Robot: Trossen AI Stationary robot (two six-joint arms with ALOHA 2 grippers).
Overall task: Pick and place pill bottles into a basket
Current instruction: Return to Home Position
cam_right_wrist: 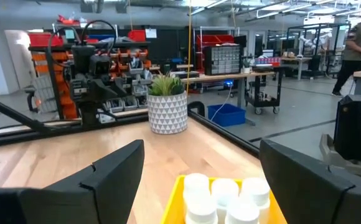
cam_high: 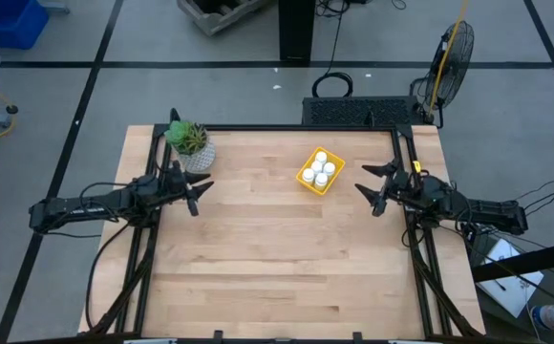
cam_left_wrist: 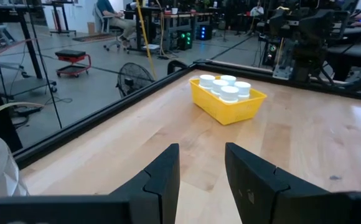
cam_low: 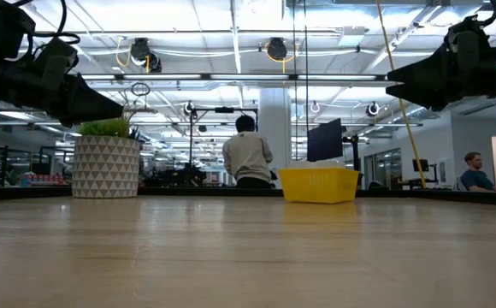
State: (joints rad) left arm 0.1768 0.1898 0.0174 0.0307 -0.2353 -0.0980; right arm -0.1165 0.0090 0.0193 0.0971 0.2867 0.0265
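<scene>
Pill bottles (cam_high: 319,169) sit in the yellow basket (cam_high: 336,180) toward the wooden worktop's (cam_high: 277,258) back. Left gripper (cam_high: 201,196) and right gripper (cam_high: 363,178) hover either side, fingers spread, empty. A person (cam_low: 246,158) sits beyond.

Tally: five pill bottles (cam_high: 321,157) are sitting in one basket (cam_high: 333,180). One potted plant (cam_high: 190,143) is standing on one table (cam_high: 277,268). Two units are hovering above it: left gripper (cam_high: 201,197), right gripper (cam_high: 361,178). One fan (cam_high: 454,53) is standing beyond the table.
</scene>
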